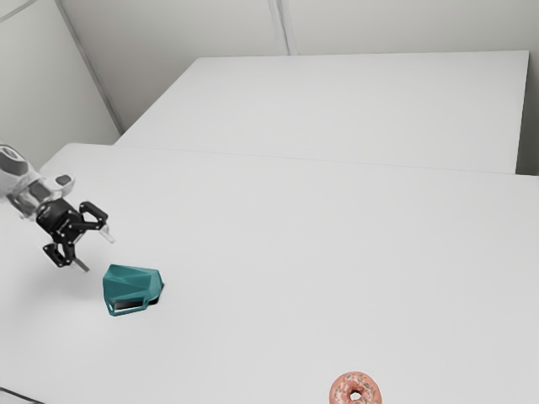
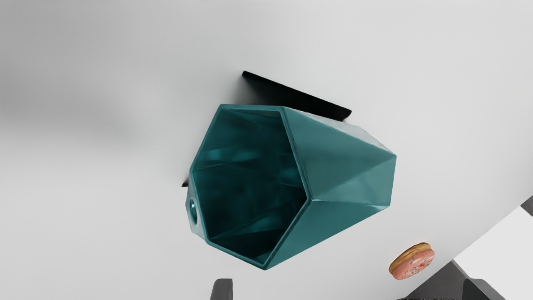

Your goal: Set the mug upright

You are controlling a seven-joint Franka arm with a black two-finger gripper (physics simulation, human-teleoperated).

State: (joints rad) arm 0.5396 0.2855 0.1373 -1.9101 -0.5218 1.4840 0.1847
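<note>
The mug [image 1: 130, 286] lies on its side on the worktop [image 1: 295, 252], near the end effector [image 1: 96, 251], which is spread wide and holds nothing; the righting looks undone, with gripping, turning it base-down and letting go all left to do.

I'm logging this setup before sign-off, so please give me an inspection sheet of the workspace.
Surface: plain white table
Job's things: teal mug, on its side, mouth toward the gripper
Clutter: one pink-iced donut, away from the mug
Gripper: open, near the mug, not touching it
Cables: thin dark line, exterior view's lower left corner, possibly a cable
Surroundings: pale walls; another white surface beyond the table
</note>
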